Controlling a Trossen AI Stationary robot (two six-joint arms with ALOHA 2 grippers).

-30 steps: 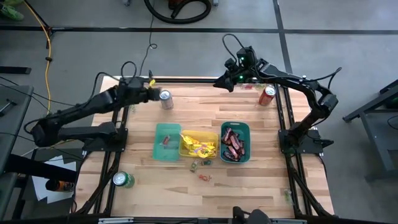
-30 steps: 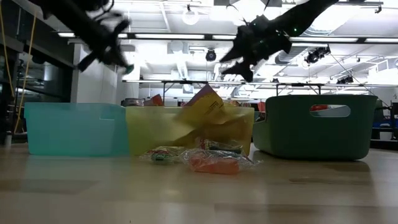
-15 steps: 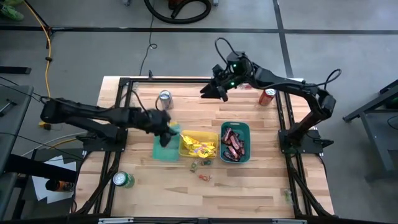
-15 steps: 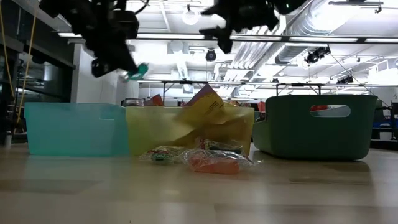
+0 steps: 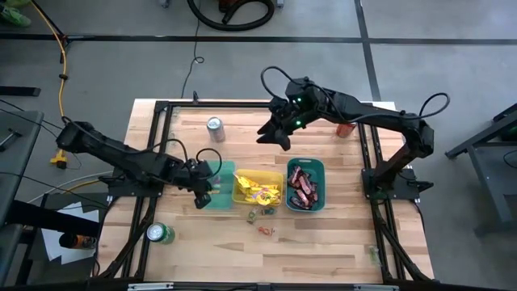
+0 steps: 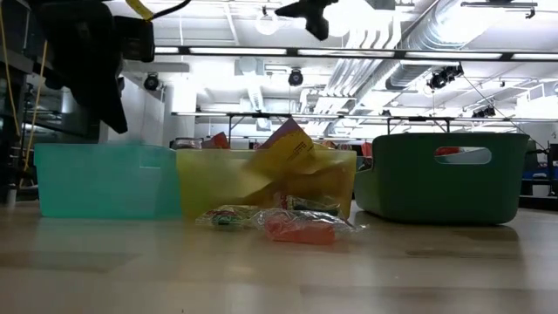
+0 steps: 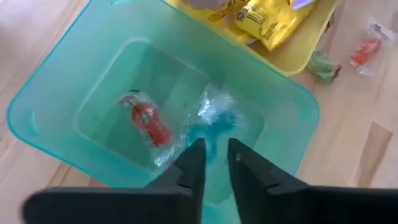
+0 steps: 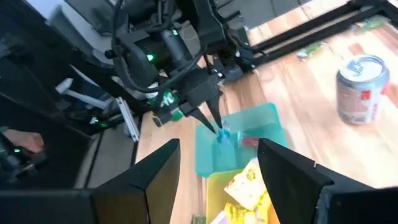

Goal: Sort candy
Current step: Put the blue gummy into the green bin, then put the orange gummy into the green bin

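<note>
Left gripper (image 5: 206, 190) hangs over the teal bin (image 5: 227, 173), tips pointing down into it. Blue candy (image 7: 214, 115) sits right at the tips; can't tell if it is pinched or already let go. Red candy (image 7: 146, 118) lies on the bin floor beside it. Yellow bin (image 5: 258, 171) touches the teal one at its 3 o'clock and holds yellow packets (image 5: 260, 191). Green bin (image 5: 305, 161), next at 3 o'clock, holds bars (image 5: 303, 186). Loose pieces (image 5: 260, 214) lie on the table at 6 o'clock from the yellow bin. Right gripper (image 5: 269, 134) hovers at 12 o'clock from the yellow bin, fingers half open, empty. Silver can (image 5: 215, 128) stands at 12 o'clock from the teal bin, green can (image 5: 159, 234) at 8 o'clock.
</note>
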